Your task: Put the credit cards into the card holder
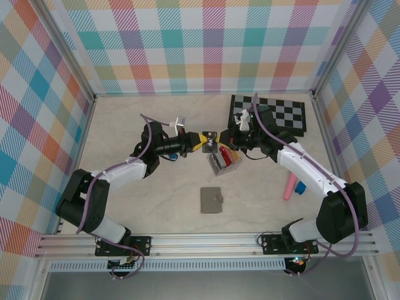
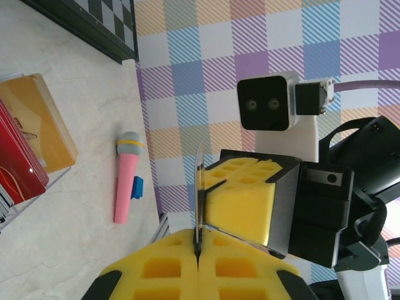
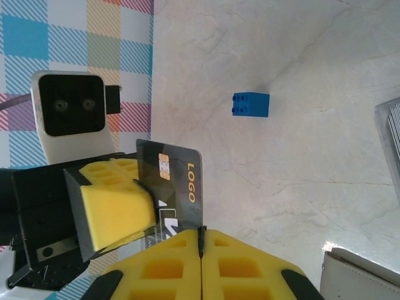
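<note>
Handoff mid-frame: left gripper (image 2: 199,247) and right gripper (image 3: 201,234) both pinch the black card (image 3: 175,181). Next I'd guess left releases and right heads to the card holder (image 1: 211,200), lower centre.

The one readable word is "LOGO", in yellow capitals on the black card (image 3: 177,187), left of centre in the right wrist view. It is turned on its side and runs down the frame, just beside the gold chip (image 3: 164,167) near the card's upper edge. Lower on the same card are large pale strokes, partly hidden and not legible. Print on the red cards (image 2: 17,165), at the left edge of the left wrist view, is too small to read.
</note>
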`<state>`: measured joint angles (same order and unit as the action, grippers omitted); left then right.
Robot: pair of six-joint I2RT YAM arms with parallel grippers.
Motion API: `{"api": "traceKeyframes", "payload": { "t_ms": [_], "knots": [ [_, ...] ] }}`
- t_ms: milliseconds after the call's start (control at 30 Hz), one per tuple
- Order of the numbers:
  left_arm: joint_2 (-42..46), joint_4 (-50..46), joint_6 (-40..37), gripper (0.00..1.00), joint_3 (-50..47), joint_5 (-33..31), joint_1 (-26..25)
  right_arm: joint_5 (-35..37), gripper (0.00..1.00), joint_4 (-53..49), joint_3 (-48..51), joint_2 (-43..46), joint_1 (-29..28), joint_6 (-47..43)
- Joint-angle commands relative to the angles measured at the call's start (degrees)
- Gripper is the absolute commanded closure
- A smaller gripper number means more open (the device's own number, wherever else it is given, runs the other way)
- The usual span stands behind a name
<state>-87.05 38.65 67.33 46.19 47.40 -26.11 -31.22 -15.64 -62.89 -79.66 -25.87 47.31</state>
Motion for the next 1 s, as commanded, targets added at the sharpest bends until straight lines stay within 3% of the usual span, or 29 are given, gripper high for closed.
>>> {"api": "traceKeyframes", "payload": {
  "t_ms": [0,133,233,467,667,700,833,967],
  "knots": [
    [1.2,2.7,1.2,1.00,0.8,0.9,-0.2,-1.1,0.86,3.2,1.4,1.9,0.3,1.6],
    [0.9,6.6,4.3,1.00,0.4,0.9,-0.1,-2.7,0.73,5.1,2.8,1.9,0.4,2.1],
    [0.7,9.1,6.4,1.00,0.3,0.9,-0.2,-4.7,0.69,6.6,3.3,1.2,0.5,2.5],
    [0.1,8.7,6.9,1.00,0.0,1.2,-0.2,-8.0,0.75,10.5,3.7,0.9,0.7,2.8],
    [-0.8,7.8,7.1,1.00,-0.1,1.6,-0.2,-10.5,0.88,11.0,3.3,1.1,0.9,1.8],
    [-0.8,6.2,6.5,0.97,0.0,1.6,-0.2,-10.4,0.91,10.0,2.9,1.2,0.9,1.1],
    [1.8,-9.3,-1.3,0.45,0.6,-1.8,-0.3,-3.3,0.95,-1.0,1.3,3.1,0.7,-5.7],
    [7.1,-32.5,-11.8,0.22,0.6,-11.1,-0.4,9.3,0.95,-8.5,3.5,7.2,-3.1,-13.4]
  ]
}}
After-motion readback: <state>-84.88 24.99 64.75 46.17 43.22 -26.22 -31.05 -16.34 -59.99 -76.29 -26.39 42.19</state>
